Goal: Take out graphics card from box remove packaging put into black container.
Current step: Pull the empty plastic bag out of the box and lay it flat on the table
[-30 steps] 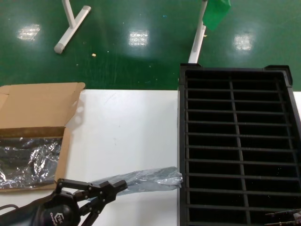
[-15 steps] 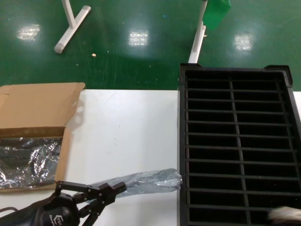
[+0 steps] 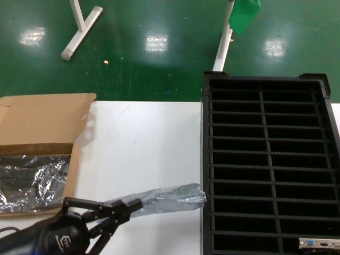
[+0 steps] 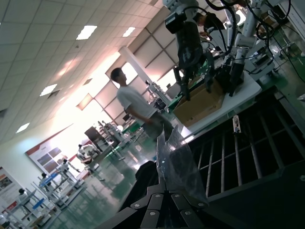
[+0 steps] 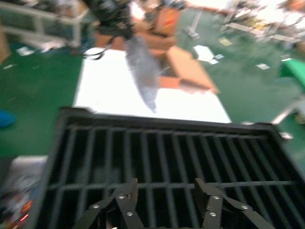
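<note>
My left gripper [image 3: 137, 204] is at the table's near left, shut on one end of the packaging [image 3: 170, 196], a crinkly silver-grey bag that reaches toward the black container [image 3: 265, 138]. In the left wrist view the bag [image 4: 178, 164] stands up out of the shut gripper [image 4: 174, 192]. The graphics card shows only as a silver end bracket with a blue connector [image 3: 319, 243], standing in a near right slot of the container. My right gripper [image 5: 164, 183] hovers open over the slotted container [image 5: 162, 152], nothing between its fingers; it is out of the head view. The box [image 3: 42, 122] lies open at the left.
More silver-grey bags [image 3: 32, 180] lie inside the box. White table [image 3: 143, 149] lies between box and container. The table's far edge meets a green floor with white frame legs [image 3: 79, 26]. In the left wrist view a person [image 4: 136, 107] and another workstation stand beyond.
My right gripper, at the container's near right corner a second ago, has pulled out of the head view, and the card's bracket now shows there. The left gripper with the bag has barely shifted.
</note>
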Motion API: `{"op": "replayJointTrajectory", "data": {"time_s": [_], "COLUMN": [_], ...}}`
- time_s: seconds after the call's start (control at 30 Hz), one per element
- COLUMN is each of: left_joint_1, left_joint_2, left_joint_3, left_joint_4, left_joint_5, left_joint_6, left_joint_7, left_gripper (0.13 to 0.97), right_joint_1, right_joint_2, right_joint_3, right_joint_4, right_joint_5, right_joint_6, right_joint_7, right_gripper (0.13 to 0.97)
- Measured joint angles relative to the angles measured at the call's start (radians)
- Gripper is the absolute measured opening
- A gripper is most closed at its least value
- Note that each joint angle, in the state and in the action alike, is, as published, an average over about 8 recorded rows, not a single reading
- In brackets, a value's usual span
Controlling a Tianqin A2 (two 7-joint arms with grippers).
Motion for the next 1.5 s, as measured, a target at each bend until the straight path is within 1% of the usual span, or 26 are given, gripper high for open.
{"op": "replayJointTrajectory", "data": {"time_s": [0.07,0.2,0.33,0.43,0.47,0.57,0.73,0.77,0.9,1.03,1.07,1.27,1.33,1.5], "left_joint_1": [-0.002,-0.008,-0.012,-0.014,-0.017,-0.031,-0.082,-0.093,-0.136,-0.168,-0.175,-0.199,-0.201,-0.199], "left_joint_2": [-0.004,-0.016,-0.029,-0.037,-0.039,-0.047,-0.055,-0.054,-0.039,-0.014,-0.008,0.014,0.017,0.020], "left_joint_3": [-0.004,-0.017,-0.035,-0.047,-0.049,-0.051,-0.035,-0.030,-0.017,-0.008,-0.007,-0.005,-0.006,-0.004], "left_joint_4": [-0.006,-0.017,-0.022,-0.017,-0.010,0.025,0.125,0.146,0.211,0.252,0.260,0.283,0.285,0.279], "left_joint_5": [-0.001,-0.004,-0.007,-0.007,-0.006,0.006,0.041,0.048,0.066,0.077,0.079,0.085,0.085,0.089], "left_joint_6": [-0.004,-0.015,-0.026,-0.032,-0.032,-0.030,-0.020,-0.020,-0.030,-0.052,-0.058,-0.085,-0.089,-0.104], "left_joint_7": [-0.006,-0.020,-0.030,-0.028,-0.023,0.009,0.102,0.120,0.176,0.215,0.223,0.247,0.249,0.236], "left_gripper": [0.142,0.142,0.142,0.142,0.142,0.142,0.142,0.142,0.143,0.147,0.147,0.149,0.166,0.208], "right_joint_1": [-0.008,-0.013,-0.014,-0.014,-0.015,-0.015,-0.015,-0.015,-0.015,-0.015,-0.015,-0.015,-0.015,-0.016], "right_joint_2": [-0.031,-0.111,-0.149,-0.138,-0.133,-0.122,-0.115,-0.115,-0.114,-0.114,-0.114,-0.114,-0.113,-0.122], "right_joint_3": [0.016,0.035,0.040,0.039,0.039,0.038,0.037,0.037,0.037,0.037,0.037,0.036,0.036,0.035], "right_joint_4": [-0.008,-0.021,-0.024,-0.023,-0.023,-0.022,-0.022,-0.022,-0.022,-0.022,-0.022,-0.022,-0.022,-0.021], "right_joint_5": [0.010,0.026,0.031,0.029,0.028,0.027,0.026,0.026,0.026,0.026,0.026,0.026,0.026,0.023], "right_joint_6": [0.029,0.103,0.141,0.131,0.126,0.115,0.108,0.108,0.107,0.107,0.107,0.107,0.107,0.119], "right_joint_7": [0.000,0.003,0.008,0.007,0.005,0.002,0.001,0.001,0.000,0.000,0.000,0.000,0.000,0.002], "right_gripper": [0.371,0.468,0.564,0.564,0.564,0.641,0.768,0.768,0.834,0.900,0.900,0.946,0.962,0.962]}}
